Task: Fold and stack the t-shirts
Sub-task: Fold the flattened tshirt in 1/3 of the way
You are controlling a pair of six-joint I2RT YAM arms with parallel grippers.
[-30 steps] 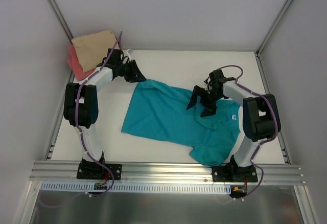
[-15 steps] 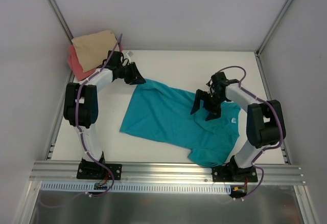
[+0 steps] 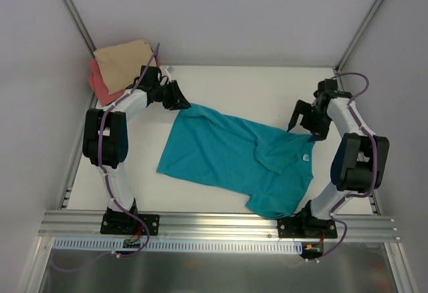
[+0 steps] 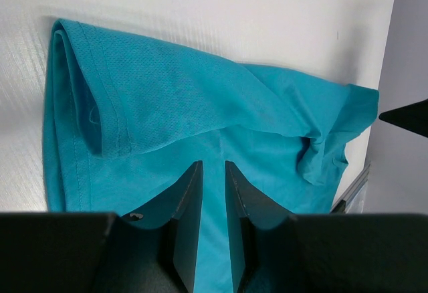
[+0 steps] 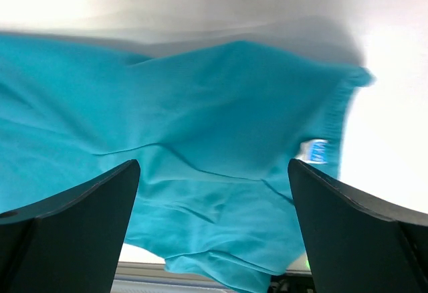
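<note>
The teal t-shirt lies spread across the middle of the table, its white neck label near the right edge. My left gripper sits at the shirt's far left corner. In the left wrist view its jaws stand almost together with teal cloth running between them. My right gripper hangs open over the shirt's far right corner, holding nothing. The right wrist view shows its wide-spread fingers over the teal cloth and label. The tan t-shirt lies folded on the coral-pink one in the far left corner.
White walls and metal frame posts close in the table on three sides. An aluminium rail with both arm bases runs along the near edge. The right arm's elbow stands close to the right wall.
My right gripper has left the middle of the teal t-shirt and swung out to the far right, still open. The left gripper has stayed at the shirt's corner.
</note>
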